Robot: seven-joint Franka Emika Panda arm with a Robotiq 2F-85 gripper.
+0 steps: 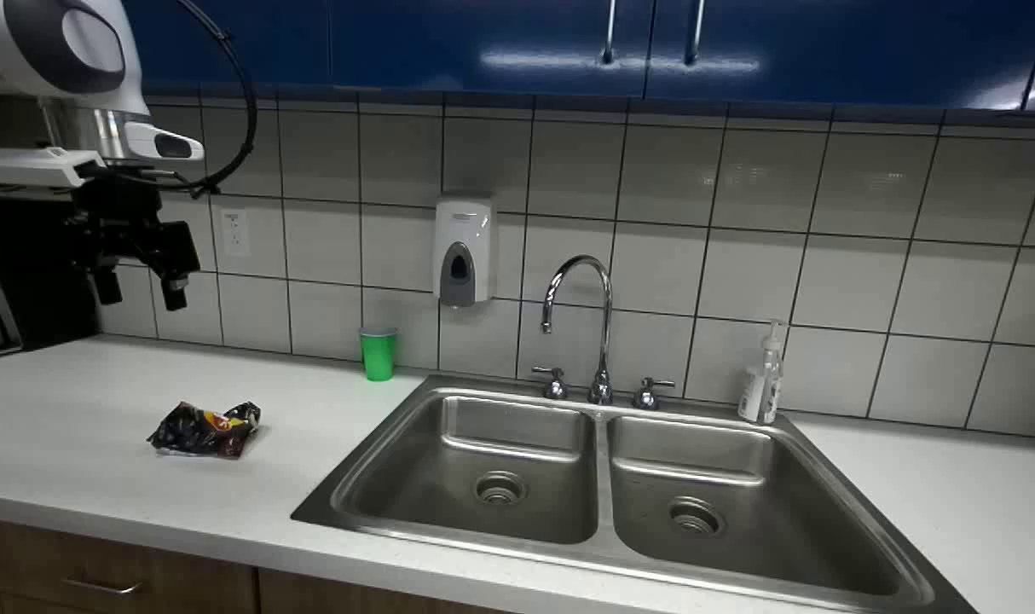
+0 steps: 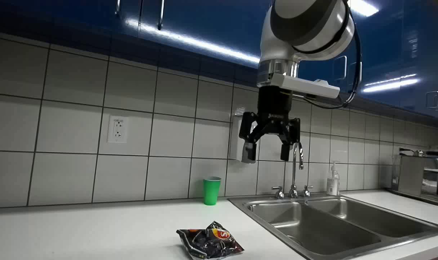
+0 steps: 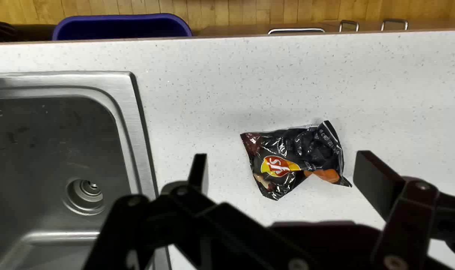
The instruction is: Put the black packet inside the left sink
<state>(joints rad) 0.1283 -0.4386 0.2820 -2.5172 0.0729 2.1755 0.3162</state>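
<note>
Black glossy packet (image 3: 287, 157) is seen crumpled on the countertop (image 3: 197, 105), near the left sink basin (image 1: 432, 501). Well above, the Robotiq gripper (image 2: 268, 153) is held with jaws wide and nothing gripped. For a sound pick-up, the packet is best centred in that gap, approached straight down and pinched across its fuller middle, as loose corners could slip.

On the counter (image 1: 74, 426) before me, the packet (image 1: 202, 429) lies left of the sink (image 1: 604, 486), between front and back edges. The cup (image 1: 378, 356) stands by the back edge near the sink's rear left corner, the pump bottle (image 1: 760, 388) by its rear right.
</note>
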